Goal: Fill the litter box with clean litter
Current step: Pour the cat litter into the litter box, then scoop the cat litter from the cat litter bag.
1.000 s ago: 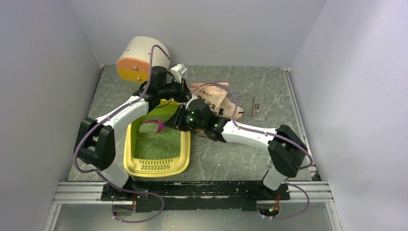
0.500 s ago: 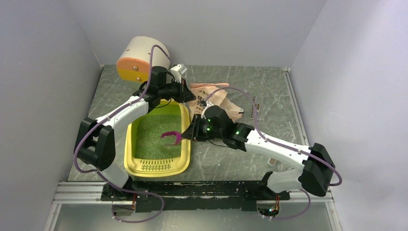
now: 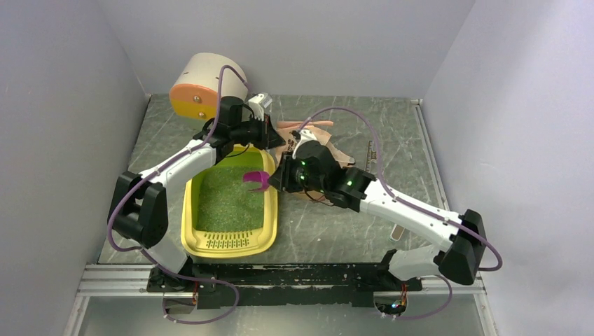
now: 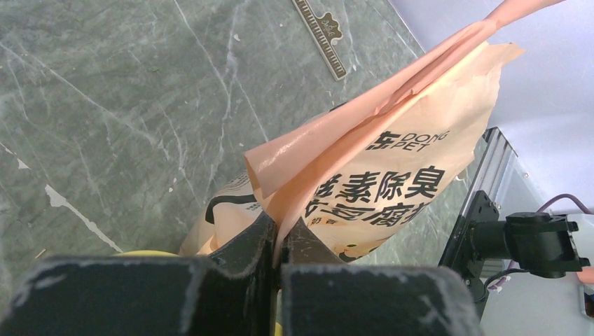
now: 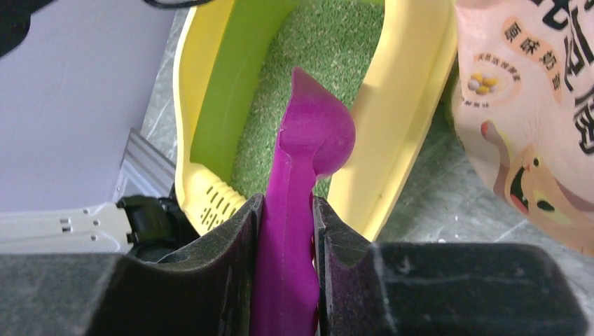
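Observation:
The yellow litter box [image 3: 188, 234] lies left of centre, its slotted grille toward the arms, and also shows in the right wrist view [image 5: 403, 133]. Green clean litter [image 3: 225, 199] [image 5: 329, 35] covers its floor. My right gripper [image 3: 272, 179] [image 5: 284, 204] is shut on the handle of a magenta scoop [image 3: 256, 180] [image 5: 308, 140], whose bowl hangs over the box's far right rim. My left gripper [image 3: 275, 142] [image 4: 280, 225] is shut on the top edge of the pink-beige printed bag [image 3: 322, 145] [image 4: 392, 168], to the right of the box.
A white cylinder with an orange end [image 3: 203, 87] stands at the back left. A small ruler-like strip [image 3: 370, 155] [image 4: 321, 35] lies on the dark marbled table right of the bag. Grey walls close in on both sides.
My right arm carried the scoop from the far part of the box toward the near right, then back up to the far right rim beside the bag. The left arm stayed still.

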### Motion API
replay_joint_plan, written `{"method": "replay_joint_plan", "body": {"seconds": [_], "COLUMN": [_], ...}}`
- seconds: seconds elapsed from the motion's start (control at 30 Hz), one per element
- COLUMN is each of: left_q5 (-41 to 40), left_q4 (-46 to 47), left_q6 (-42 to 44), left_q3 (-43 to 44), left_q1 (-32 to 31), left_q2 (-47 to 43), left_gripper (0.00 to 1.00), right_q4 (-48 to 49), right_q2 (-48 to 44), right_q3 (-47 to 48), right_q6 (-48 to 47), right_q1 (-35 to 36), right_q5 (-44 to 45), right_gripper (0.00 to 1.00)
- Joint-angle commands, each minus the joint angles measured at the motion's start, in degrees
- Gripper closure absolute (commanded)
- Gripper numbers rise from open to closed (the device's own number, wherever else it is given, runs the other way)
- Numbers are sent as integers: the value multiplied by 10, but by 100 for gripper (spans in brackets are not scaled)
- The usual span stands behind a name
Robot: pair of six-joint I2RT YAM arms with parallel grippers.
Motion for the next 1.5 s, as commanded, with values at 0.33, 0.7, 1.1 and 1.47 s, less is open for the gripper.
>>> {"method": "replay_joint_plan", "body": {"seconds": [0.33,0.7,1.1,1.47], "left_q5": [4,26,51,67], "left_q4": [39,47,39,45], "left_q6": [-4,-6,27,43], "left_q3": [-6,-8,-20,-27], "left_q1": [8,7,-3,-14], "left_q2": [-37,-36,-43,-49], "left_gripper": [95,95,95,95], "right_q4": [167,64,-138,-344], "right_q2": [151,-16,-147,-264], "right_q3": [67,-10,65,142], "right_q6": [50,-17,-81,-27], "right_q1": [3,3,-5,-5], "right_q5": [-72,-55,-15,150], "right_gripper": [100,100,100,100]}}
